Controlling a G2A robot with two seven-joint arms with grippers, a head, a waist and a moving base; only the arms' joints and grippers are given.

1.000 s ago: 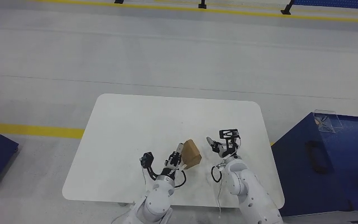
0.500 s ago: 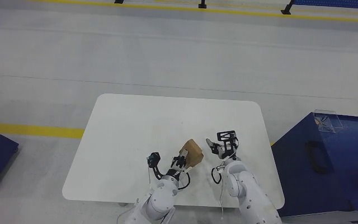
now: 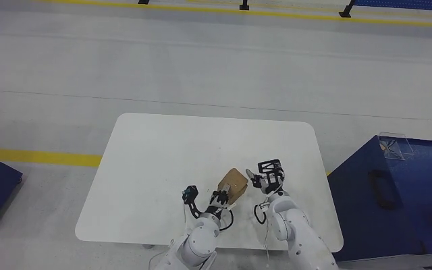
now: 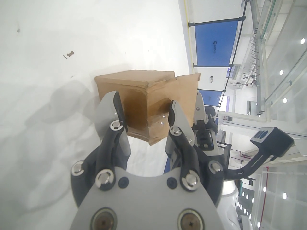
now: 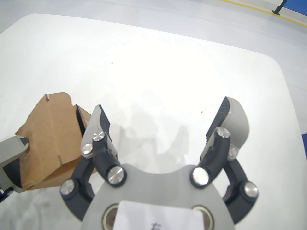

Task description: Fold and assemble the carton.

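The left gripper (image 4: pixel 145 101) clamped a corner of the cardboard carton (image 4: pixel 144 88) near the table's (image 3: pixel 169 148) robot-side edge, the right gripper (image 5: pixel 162 104) spread empty beside it; that corner hold could slip.

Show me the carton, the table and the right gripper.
Carton (image 3: pixel 232 183): top view, its upper brown face.
Table (image 3: pixel 169 162): top view, bare white top.
Right gripper (image 5: pixel 163 107): right wrist view, midway between its open fingertips.

Carton (image 4: pixel 140 89) partly behind left fingers (image 4: pixel 108 112)
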